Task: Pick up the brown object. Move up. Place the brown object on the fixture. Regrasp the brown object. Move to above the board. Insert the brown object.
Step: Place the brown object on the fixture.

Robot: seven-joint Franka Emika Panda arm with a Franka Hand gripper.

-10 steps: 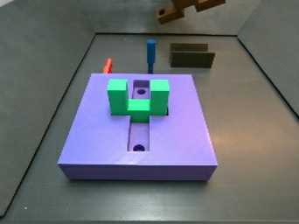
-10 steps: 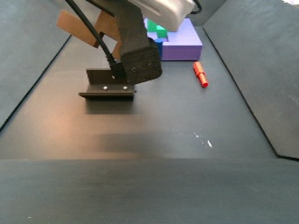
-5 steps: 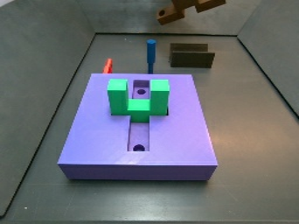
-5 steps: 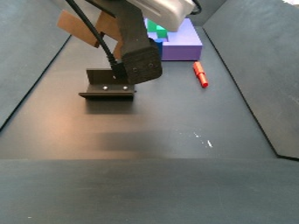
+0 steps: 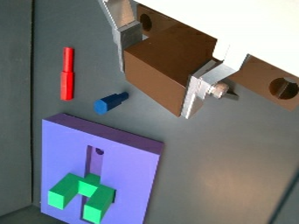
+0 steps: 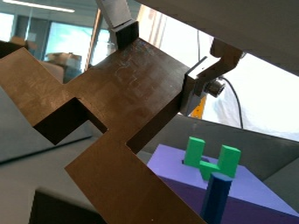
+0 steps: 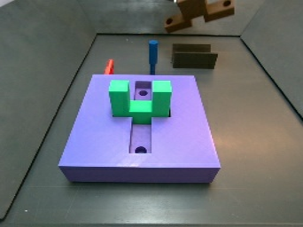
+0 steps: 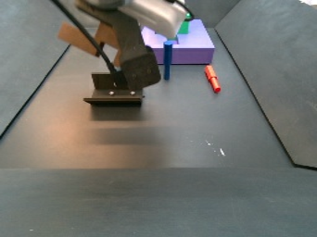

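My gripper (image 5: 167, 59) is shut on the brown object (image 5: 176, 54), an orange-brown bar with blocky ends and a round hole. One silver finger (image 5: 128, 36) presses each side of it. The bar fills much of a wrist view (image 6: 111, 101). In both side views it hangs high in the air (image 7: 199, 12), (image 8: 81, 39), above and near the fixture (image 7: 194, 57), a small dark block on the floor (image 8: 115, 97). The purple board (image 7: 190, 133) with its central groove lies apart from the gripper and also shows in a wrist view (image 5: 128, 162).
A green U-shaped block (image 7: 140, 97) stands on the board. A blue upright peg (image 7: 153, 51) and a thin red peg (image 7: 109, 66) are on the floor between board and back wall. Grey walls enclose the floor.
The gripper with the brown object has shifted slightly, to the right in a side view. The board, pegs and fixture have not moved.
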